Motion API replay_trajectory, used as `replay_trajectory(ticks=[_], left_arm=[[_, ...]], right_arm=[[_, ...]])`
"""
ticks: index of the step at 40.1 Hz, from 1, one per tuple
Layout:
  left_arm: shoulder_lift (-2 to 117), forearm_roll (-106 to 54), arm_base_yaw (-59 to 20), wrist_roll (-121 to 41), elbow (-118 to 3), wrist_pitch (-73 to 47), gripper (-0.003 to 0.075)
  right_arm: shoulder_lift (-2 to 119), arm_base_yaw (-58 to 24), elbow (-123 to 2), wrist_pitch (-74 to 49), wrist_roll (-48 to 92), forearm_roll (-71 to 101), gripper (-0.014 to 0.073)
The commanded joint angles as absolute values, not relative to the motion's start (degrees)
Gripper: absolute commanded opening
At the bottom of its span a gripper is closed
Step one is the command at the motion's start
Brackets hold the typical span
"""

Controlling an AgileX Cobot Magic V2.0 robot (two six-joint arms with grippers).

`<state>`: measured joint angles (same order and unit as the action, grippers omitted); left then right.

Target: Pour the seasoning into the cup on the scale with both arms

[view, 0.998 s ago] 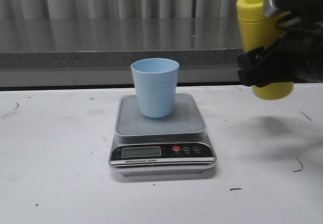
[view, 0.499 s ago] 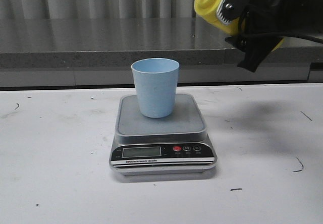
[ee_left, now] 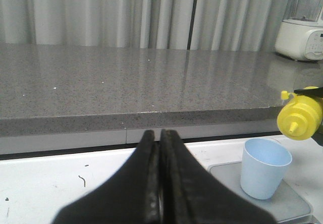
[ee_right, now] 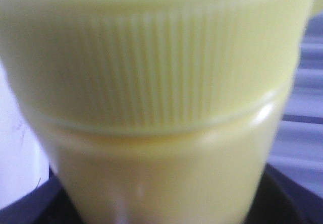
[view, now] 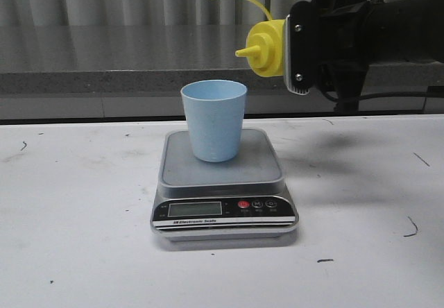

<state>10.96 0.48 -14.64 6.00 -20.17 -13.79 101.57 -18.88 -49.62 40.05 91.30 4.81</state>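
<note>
Front view: we hold seasoning (view: 269, 46) tipped sideways in right gripper (view: 305, 48), jaws clamped on bottle body, nozzle aimed left, above and right of cup (view: 214, 119). Cup sits upright on scale (view: 223, 176), centre of platform. Left gripper (ee_left: 159, 183) idle, fingers pressed together, empty. Pouring step: we judge nozzle over right part of cup mouth. Next move calls for shift left, then steeper tilt.

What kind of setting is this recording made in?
Probably a kitchen-style test bench: a white table with a kitchen scale, a grey stone counter before curtains, and a blender-like appliance.
</note>
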Motion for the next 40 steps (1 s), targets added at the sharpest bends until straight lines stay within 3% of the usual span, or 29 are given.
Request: replay_trajectory(ticks=[1, 18, 30, 40], left_arm=[[11.5, 0.0, -14.5, 6.4, -21.8, -8.9, -0.002], [11.5, 0.0, -14.5, 6.4, -21.8, -8.9, -0.002], [11.5, 0.0, -14.5, 6.4, -21.8, -8.9, -0.002], [11.5, 0.0, -14.5, 6.4, -21.8, -8.9, -0.002]], right_arm=[[98.9, -19.0, -52.7, 47.6, 94.0, 4.0, 0.0109], [98.9, -19.0, -54.8, 48.2, 95.2, 5.4, 0.0109], [98.4, -21.2, -54.8, 54.9, 76.0, 25.7, 0.0128], [93.7, -22.3, -54.8, 45.8, 58.0, 49.7, 0.0146]])
